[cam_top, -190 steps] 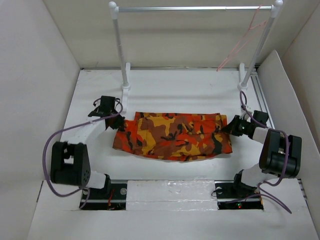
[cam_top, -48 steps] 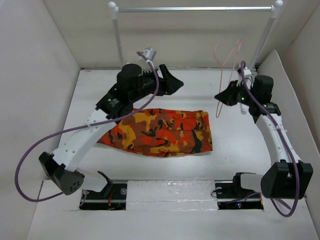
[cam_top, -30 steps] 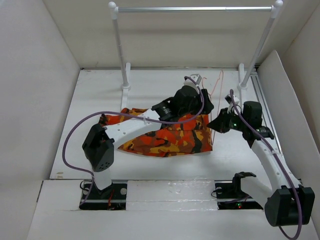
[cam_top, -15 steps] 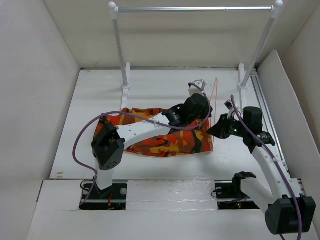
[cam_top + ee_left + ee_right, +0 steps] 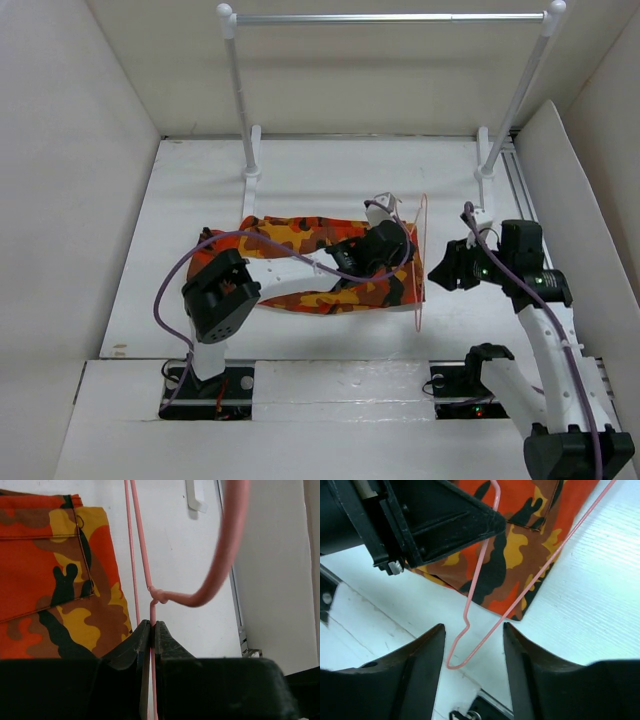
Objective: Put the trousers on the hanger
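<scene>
The long cloth trousers in orange, red, yellow, brown and black camouflage print (image 5: 290, 232) lie flat across the middle of the white tabletop (image 5: 330, 170). In the overhead view they form a wide band running from 9 o'clock to 3 o'clock. The left arm (image 5: 290, 270) reaches over them from its base at 7 o'clock and covers part of the cloth. The thin pale-pink wire clothes hanger (image 5: 422, 250) stands just off the 3 o'clock end of the trousers. From above it is seen edge-on, as a slim line running from 12 towards 6 o'clock.

The left hand (image 5: 151, 625) is pinched fully together on the hanger. In its wrist view the two black fingers meet on a single strand of wire just below the twisted neck. The hook curves away towards 1 o'clock, and two strands run up towards 12 o'clock. They pass the edge of the trousers, which fill the 9 to 10 o'clock part of that view.

The right hand (image 5: 472, 630) sits at the 3 o'clock side of the hanger in the overhead view, its fingers partly open and gripping nothing. In its wrist view a bent corner of the hanger shows in the gap between the two fingers, touching neither as far as can be seen. From there the wire rises towards 1 o'clock over a corner of the trousers.

A silver bar (image 5: 385, 17) on white posts (image 5: 240, 100) spans the far edge at 12 o'clock, well apart from the hanger.
</scene>
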Tool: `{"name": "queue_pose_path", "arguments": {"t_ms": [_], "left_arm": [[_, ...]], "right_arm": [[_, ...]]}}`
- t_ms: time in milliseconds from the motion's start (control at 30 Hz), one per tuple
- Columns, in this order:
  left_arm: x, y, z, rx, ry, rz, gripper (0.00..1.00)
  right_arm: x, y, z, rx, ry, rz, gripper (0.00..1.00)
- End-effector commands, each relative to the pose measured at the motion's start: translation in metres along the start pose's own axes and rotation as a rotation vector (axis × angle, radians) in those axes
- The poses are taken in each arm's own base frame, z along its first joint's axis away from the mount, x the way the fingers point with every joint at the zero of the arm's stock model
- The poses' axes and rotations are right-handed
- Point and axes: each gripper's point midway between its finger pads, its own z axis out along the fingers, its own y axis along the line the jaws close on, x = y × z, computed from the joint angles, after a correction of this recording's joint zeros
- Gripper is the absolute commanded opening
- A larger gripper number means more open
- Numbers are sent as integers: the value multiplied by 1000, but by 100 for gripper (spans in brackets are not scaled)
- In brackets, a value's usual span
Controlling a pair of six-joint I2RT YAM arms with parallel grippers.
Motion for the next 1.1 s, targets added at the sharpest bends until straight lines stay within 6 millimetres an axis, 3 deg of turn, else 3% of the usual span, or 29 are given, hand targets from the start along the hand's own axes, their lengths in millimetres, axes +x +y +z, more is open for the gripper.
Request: {"name": "queue_pose_path", "arguments": {"t_ms": [0,33,67,133,233,300,333,433,533,667,867,933,967,1000,1033,1067], "left_arm": [[-12,-17,0,63,-75,-104,0],[-7,-11,4,51,-70,-118,0],[-3,-7,7,43,-67,-129,0],[5,-4,12,50,-53,-151,0],[16,7,18,16,-52,-169,0],[20,17,22,-12,-60,-170,0],[24,24,26,-34,-57,-161,0],[33,39,30,-76,-47,-156,0],[41,57,34,-114,-36,-161,0],[43,61,34,-137,-30,-153,0],[41,64,33,-155,-33,-138,0],[40,63,34,-156,-36,-141,0],[39,62,34,-152,-38,-139,0],[39,63,35,-158,-40,-133,0],[38,63,35,-162,-41,-128,0],[32,68,37,-179,-52,-131,0]], "right_arm": [[2,-10,2,24,23,-39,50],[-11,-13,7,25,-31,-66,27],[-8,-17,14,23,-33,-54,13],[-21,-28,28,31,-70,-68,0],[-21,-48,53,35,-41,-51,0],[-17,-58,66,36,-17,-44,6],[-24,-61,73,26,-46,-72,21],[-28,-77,90,45,-37,-68,31],[-28,-91,105,57,-26,-45,38],[-16,-109,125,81,11,-13,41],[30,-115,155,99,139,32,46],[33,-114,159,87,116,44,52],[39,-112,160,74,122,59,49],[45,-109,161,56,130,69,40],[45,-99,161,3,127,80,7],[42,-101,156,-1,107,101,0]]}}
